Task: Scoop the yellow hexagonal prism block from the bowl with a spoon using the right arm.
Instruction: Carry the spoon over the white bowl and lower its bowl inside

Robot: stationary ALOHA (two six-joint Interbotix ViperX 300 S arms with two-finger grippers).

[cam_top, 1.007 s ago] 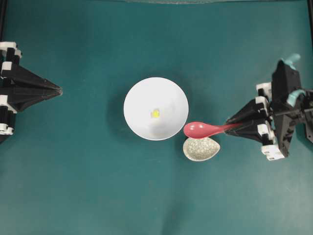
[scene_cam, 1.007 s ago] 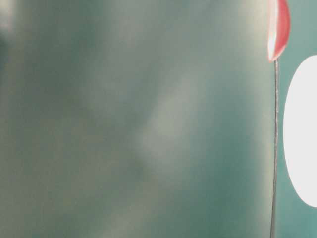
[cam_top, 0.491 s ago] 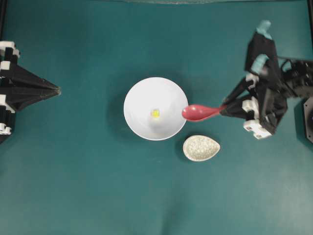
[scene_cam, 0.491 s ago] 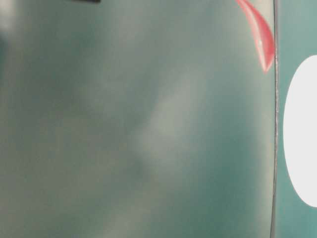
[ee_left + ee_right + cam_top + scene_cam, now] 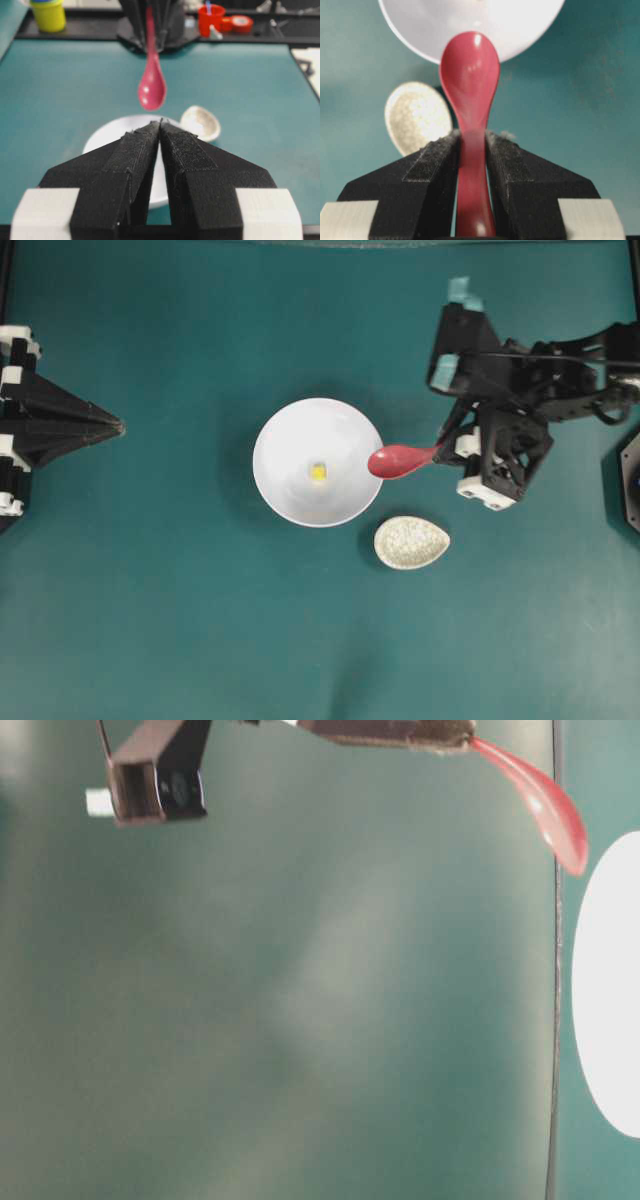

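- Overhead exterior view: my right gripper point(image 5: 441, 452) is clamped on the handle of the spoon point(image 5: 398, 461), and the scoop reaches out past my fingertips to the bowl point(image 5: 285, 490), its tip over the rim on my side.
- Right wrist view: the pink-red handle runs straight down the slot between my two black pads point(image 5: 432, 162), gripped on both sides, with the deep scoop standing clear ahead of them.
- The yellow hexagonal prism block point(image 5: 318, 472) sits near the middle of the bowl, well beyond the spoon's tip and so well apart from my jaws.
- The speckled spoon rest point(image 5: 412, 542) lies on the green table point(image 5: 180, 620) just beside the bowl, below the spoon in the overhead view.
- Table-level view: blurred, but the scoop seems to hang above the bowl's edge, not touching it.
- My left gripper point(image 5: 120, 425) rests well away on the bowl's far side, fingers pressed together on nothing.
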